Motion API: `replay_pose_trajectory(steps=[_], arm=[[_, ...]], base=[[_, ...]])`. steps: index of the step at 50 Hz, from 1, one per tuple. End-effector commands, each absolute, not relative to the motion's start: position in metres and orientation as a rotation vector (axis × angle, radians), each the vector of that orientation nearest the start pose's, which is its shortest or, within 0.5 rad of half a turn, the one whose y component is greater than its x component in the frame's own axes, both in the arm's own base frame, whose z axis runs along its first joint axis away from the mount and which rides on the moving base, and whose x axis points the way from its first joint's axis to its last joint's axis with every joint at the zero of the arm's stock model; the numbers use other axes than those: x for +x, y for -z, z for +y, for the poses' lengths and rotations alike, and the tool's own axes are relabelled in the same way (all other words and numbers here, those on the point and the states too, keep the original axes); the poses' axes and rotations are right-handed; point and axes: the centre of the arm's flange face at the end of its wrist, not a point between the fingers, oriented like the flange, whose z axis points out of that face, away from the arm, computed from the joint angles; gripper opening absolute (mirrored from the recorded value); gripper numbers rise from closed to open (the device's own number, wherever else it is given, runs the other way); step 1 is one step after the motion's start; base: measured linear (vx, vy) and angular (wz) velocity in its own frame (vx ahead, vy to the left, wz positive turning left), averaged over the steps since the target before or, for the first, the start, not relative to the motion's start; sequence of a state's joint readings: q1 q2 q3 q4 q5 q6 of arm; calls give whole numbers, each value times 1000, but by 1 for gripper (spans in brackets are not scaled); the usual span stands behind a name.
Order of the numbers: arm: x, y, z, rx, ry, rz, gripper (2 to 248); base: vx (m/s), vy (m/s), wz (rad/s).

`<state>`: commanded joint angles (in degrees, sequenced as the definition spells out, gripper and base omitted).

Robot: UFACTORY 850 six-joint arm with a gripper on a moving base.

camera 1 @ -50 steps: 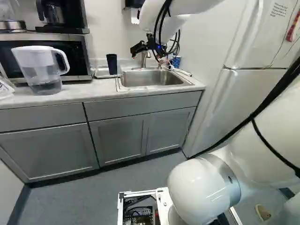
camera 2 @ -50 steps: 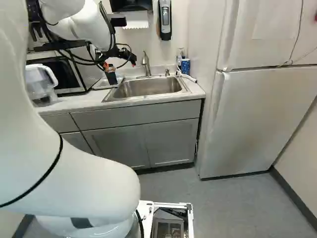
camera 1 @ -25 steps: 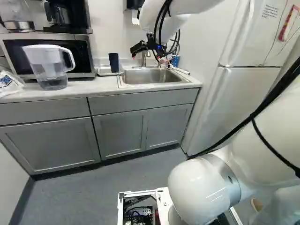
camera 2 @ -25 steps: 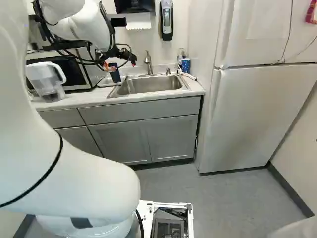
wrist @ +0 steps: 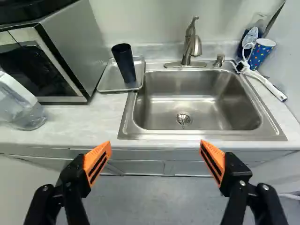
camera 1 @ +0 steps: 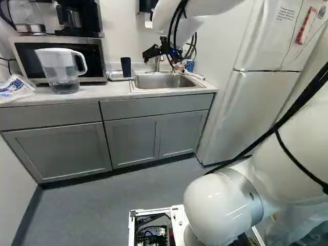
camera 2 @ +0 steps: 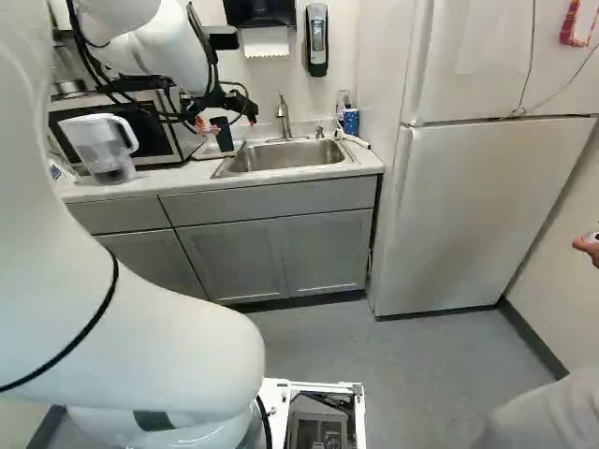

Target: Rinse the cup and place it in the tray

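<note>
1. The claw (camera 1: 147,54) is released, its two fingers spread wide.
2. The dark cup (wrist: 124,63) stands on the tray (wrist: 107,86) beside the sink (wrist: 197,105), probably mouth up; its inside is too dark to read.
3. The wrist view cuts off the pitcher (wrist: 21,107).
4. The brush (wrist: 269,87) overlaps the blue cup (wrist: 260,55).

Open air leads over the counter's front edge into the sink (wrist: 164,108), with the faucet (wrist: 190,44) rising behind it. The dark cup (wrist: 124,63) blocks part of the tray (wrist: 108,79), and the microwave (wrist: 84,47) walls off 1 side; across the sink, the brush (wrist: 267,84) and blue cup (wrist: 260,55) narrow the way.
</note>
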<state>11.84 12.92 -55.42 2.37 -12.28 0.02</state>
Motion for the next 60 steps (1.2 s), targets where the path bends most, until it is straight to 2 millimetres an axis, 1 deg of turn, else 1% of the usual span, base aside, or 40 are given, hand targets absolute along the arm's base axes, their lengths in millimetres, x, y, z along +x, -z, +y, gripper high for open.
replay_pose_trajectory(steps=[13, 35, 48, 60], arm=[[429, -676, 91, -2659, 1409, -227, 247], [429, -674, 90, -2659, 1412, -225, 247], [429, -665, 88, -2657, 1422, -219, 247], [428, -651, 84, -2655, 1439, -208, 247]], base=[[-103, -1, 10], [0, 0, -1], [0, 0, 0], [0, 0, 0]])
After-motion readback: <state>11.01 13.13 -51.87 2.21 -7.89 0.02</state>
